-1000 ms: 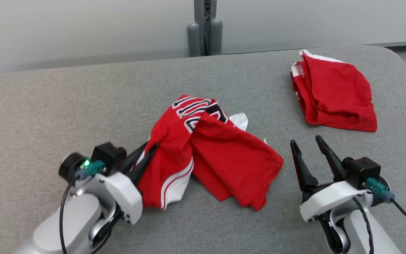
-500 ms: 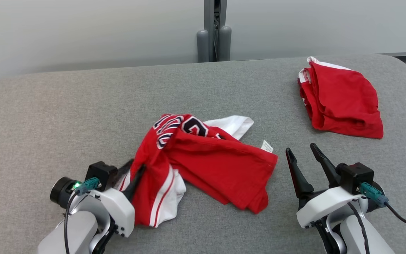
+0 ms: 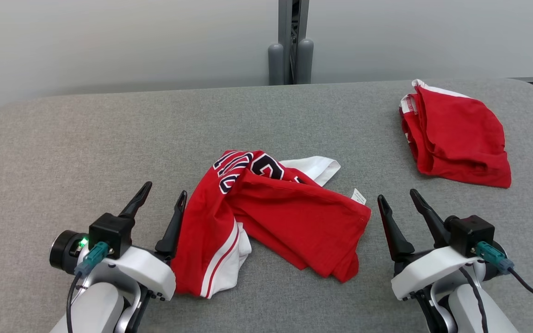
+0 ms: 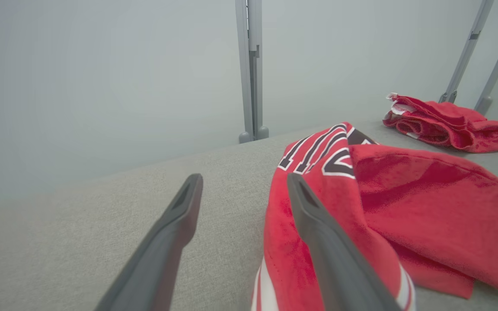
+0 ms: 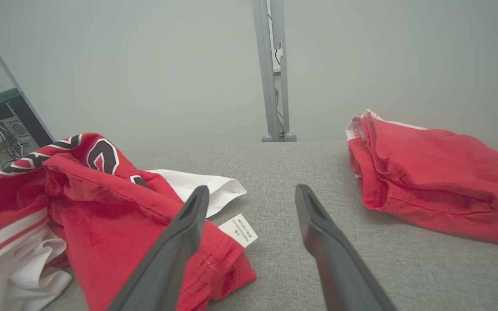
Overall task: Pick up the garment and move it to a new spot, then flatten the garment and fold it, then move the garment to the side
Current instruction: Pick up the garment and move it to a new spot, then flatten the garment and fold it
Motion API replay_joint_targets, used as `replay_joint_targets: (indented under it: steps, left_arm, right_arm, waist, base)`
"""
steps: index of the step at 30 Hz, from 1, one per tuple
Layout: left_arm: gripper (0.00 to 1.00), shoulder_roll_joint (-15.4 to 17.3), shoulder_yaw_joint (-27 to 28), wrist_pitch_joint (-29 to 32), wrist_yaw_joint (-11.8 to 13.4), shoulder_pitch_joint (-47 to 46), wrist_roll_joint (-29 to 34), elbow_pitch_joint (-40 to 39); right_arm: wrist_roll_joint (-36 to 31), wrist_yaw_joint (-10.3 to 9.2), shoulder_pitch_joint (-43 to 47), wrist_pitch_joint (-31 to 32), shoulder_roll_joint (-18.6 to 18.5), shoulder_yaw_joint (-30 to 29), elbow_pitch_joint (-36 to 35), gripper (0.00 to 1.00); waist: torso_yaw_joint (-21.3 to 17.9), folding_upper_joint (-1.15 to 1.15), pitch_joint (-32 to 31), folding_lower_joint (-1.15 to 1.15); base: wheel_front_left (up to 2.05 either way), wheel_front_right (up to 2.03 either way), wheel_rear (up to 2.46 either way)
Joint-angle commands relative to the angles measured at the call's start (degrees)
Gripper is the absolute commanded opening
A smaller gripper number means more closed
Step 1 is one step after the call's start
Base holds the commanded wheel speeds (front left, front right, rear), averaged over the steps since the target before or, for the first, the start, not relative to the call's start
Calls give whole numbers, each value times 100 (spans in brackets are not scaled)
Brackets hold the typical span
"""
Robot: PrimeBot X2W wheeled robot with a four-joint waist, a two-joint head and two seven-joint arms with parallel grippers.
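The garment (image 3: 275, 215) is a crumpled red shirt with white trim and dark lettering, lying in a heap on the grey table near its front middle; it also appears in the left wrist view (image 4: 404, 207) and the right wrist view (image 5: 102, 203). My left gripper (image 3: 164, 194) stands open just left of the garment's edge, nothing between its fingers (image 4: 175, 224). My right gripper (image 3: 398, 196) is open too, a little right of the garment's lower right corner, holding nothing.
A second red garment (image 3: 456, 134), loosely folded, lies at the table's far right (image 5: 430, 172). The grey padded table (image 3: 86, 138) has free room at left and back. A grey post (image 3: 290, 41) rises behind the far edge.
My left gripper has let go of the garment and opened, drawing slightly left of it. The garment has settled in a heap. The head camera has shifted a little.
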Motion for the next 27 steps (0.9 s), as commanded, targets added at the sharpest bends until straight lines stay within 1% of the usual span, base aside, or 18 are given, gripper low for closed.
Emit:
replay_joint_targets:
  steps: [1,6,11,12,15,20,23,27]
  left_arm:
    - [100,-23,206,-23,63,180,154,-189]
    - [100,-244,897,-24,139,701,623,-822]
    - [100,-456,1520,-24,117,1109,929,-1170]
    - [100,-456,1520,-24,117,1109,929,-1170]
    - [100,-581,1867,-24,35,1311,1070,-1294]
    - [100,-804,2264,-24,-73,1558,1285,-1350]
    - [100,-895,2388,-24,-218,1638,1390,-1239]
    - [100,-986,2406,-24,-435,1721,1518,-1076]
  right_arm:
    - [-8,-2,15,-26,-26,-24,-32,100]
    - [-58,-2,68,-26,-26,-129,-63,100]
    - [-74,-1,85,-27,-28,-182,-104,100]
    - [-74,-1,85,-27,-28,-182,-104,100]
    - [-91,-2,121,-27,-25,-249,-135,100]
    - [-93,-2,158,-27,-27,-355,-176,100]
    - [-94,-2,188,-27,-26,-387,-217,100]
    - [-94,-2,200,-27,-27,-422,-265,100]
  waist:
    - [4,0,10,0]
    - [38,0,-16,0]
    - [49,0,-50,0]
    - [49,0,-50,0]
    - [57,0,-72,0]
    - [96,0,-82,0]
    - [124,0,-68,0]
    - [134,0,-46,0]
  base:
    - [0,0,0]
    - [0,0,0]
    - [0,0,0]
    - [0,0,0]
    - [0,0,0]
    - [0,0,0]
    - [0,0,0]
    - [0,0,0]
